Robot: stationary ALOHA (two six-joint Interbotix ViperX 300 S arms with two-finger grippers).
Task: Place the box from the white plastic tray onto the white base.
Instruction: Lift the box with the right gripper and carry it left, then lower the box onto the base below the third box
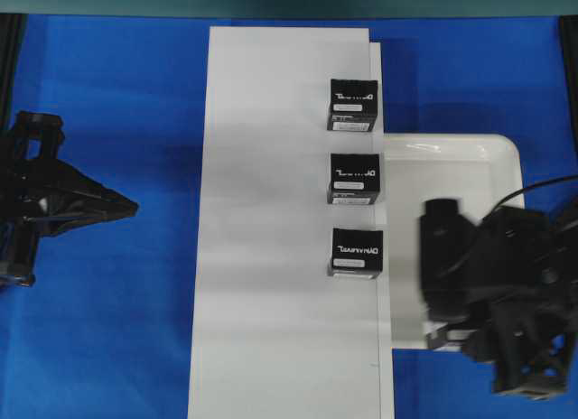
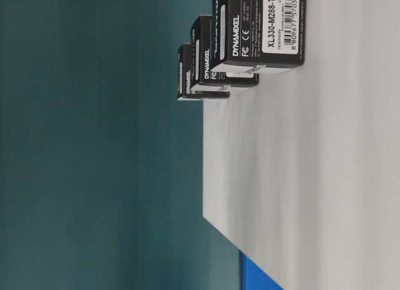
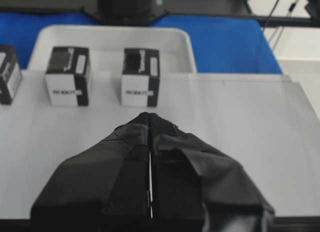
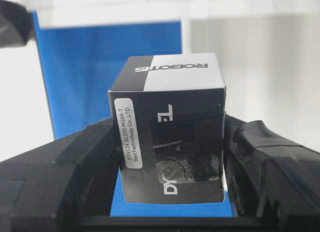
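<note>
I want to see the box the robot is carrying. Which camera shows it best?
The right wrist camera: the box fills the picture, clamped between the right gripper's fingers, labels readable. In the overhead view the right arm hides it above the tray. The table-level and left wrist views show only the other boxes on the board.

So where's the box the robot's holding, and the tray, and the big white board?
box (image 4: pixel 167 137), right wrist view, its dark front face.
tray (image 1: pixel 506 148), overhead view, its far right rim corner.
board (image 1: pixel 271 220), overhead view, bare middle.
</note>
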